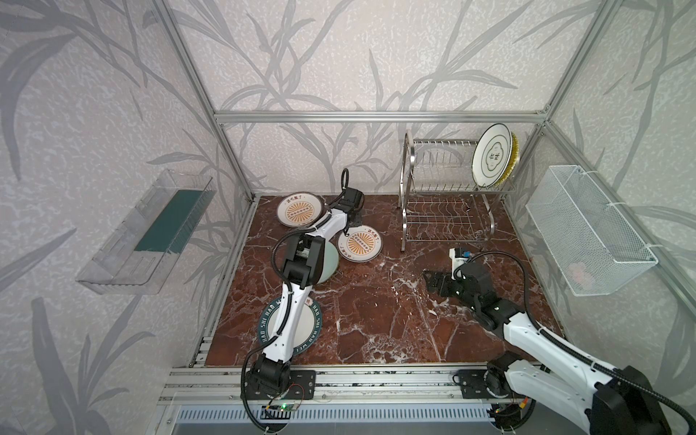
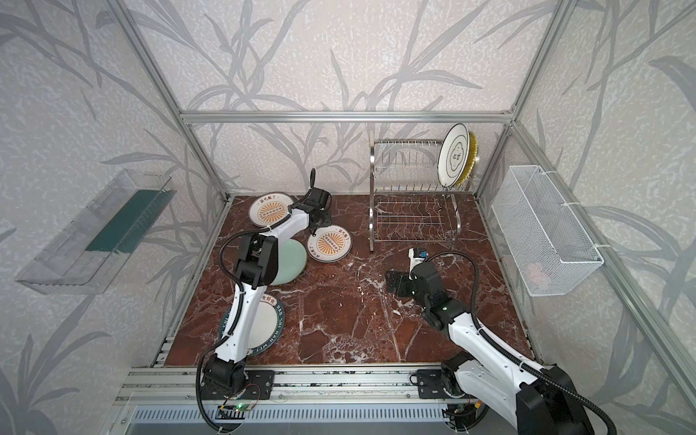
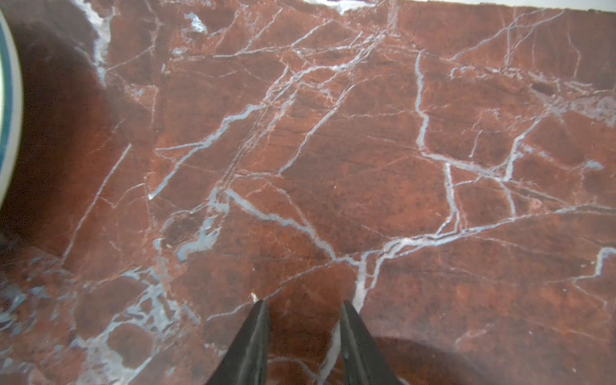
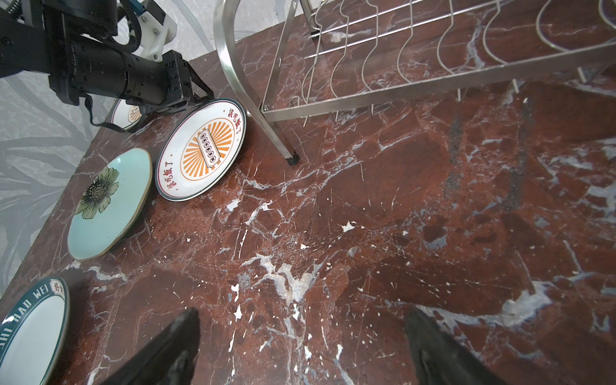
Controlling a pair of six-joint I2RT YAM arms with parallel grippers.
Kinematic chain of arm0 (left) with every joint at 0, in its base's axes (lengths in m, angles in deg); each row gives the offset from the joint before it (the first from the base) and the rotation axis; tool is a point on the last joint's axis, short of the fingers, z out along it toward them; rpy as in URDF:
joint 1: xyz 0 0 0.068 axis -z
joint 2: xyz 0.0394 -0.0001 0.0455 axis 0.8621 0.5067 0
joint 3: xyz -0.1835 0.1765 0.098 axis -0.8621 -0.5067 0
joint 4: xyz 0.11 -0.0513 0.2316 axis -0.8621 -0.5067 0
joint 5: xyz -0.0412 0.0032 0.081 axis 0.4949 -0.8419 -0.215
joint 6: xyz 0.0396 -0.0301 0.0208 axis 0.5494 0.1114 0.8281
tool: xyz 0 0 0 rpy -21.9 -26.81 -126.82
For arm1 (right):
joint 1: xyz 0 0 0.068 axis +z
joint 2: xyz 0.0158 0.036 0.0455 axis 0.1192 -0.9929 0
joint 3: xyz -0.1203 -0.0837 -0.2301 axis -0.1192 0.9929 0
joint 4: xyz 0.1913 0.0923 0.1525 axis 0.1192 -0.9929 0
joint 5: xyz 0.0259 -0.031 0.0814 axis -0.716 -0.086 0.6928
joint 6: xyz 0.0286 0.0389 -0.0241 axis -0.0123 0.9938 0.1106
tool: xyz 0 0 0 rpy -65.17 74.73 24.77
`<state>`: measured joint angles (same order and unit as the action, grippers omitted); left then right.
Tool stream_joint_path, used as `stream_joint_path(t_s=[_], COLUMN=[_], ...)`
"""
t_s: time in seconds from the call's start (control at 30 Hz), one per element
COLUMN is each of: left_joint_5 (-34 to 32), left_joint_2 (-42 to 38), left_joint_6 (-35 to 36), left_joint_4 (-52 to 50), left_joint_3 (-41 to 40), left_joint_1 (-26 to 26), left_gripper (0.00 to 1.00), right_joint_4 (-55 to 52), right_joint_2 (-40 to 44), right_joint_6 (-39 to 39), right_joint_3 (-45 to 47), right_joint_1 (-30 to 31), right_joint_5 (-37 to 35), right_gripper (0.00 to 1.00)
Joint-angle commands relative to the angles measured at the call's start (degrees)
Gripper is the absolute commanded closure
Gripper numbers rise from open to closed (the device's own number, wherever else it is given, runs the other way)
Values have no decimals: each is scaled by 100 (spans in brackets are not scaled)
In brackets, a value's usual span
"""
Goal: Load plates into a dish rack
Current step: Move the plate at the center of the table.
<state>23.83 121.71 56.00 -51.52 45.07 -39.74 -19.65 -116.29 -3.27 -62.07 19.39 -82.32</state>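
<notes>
Across the lower middle of both top views lies a red-brown veined marble table [image 1: 376, 320]. At its upper right stands the shiny two-tier steel wire dish rack [image 1: 444, 196], holding upright a white cloud-outlined round plate [image 1: 491, 156] and a yellow woven-look plate [image 1: 513, 158]. Left of centre, two orange sunburst plates [image 1: 359, 243], a pale green plate [image 1: 329, 263] and a teal-lettered plate [image 1: 307, 327] lie flat. The left gripper [image 3: 303, 303] is slightly apart and the right gripper [image 4: 301, 310] is wide apart, both empty.

Left tool [image 3: 303, 303] narrowly parted, its arm stretched far back; right tool [image 4: 302, 310] spread wide (arm low).
</notes>
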Motion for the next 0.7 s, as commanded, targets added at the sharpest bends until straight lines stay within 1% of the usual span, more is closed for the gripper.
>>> stream_joint_path(t_s=[0.0, 0.3, 0.57, 0.67], left_joint_5=[113, 132, 160, 104], left_joint_2=[-364, -672, -942, -1176], left_joint_6=[70, 87, -5, -42], left_joint_4=[-128, 63, 10, 157], left_joint_3=[-247, -837, -1244, -1647], left_joint_1=[63, 222, 373, 421], left_gripper=[65, 65, 65, 65], right_joint_4=[-50, -61, -79, -87], right_joint_2=[97, 122, 180, 219], right_joint_6=[-76, -76, -67, -57], right_joint_3=[67, 67, 102, 128], right_joint_1=[11, 10, 9, 8], right_joint_5=[-96, -105, -118, -123], right_gripper=[5, 5, 5, 5])
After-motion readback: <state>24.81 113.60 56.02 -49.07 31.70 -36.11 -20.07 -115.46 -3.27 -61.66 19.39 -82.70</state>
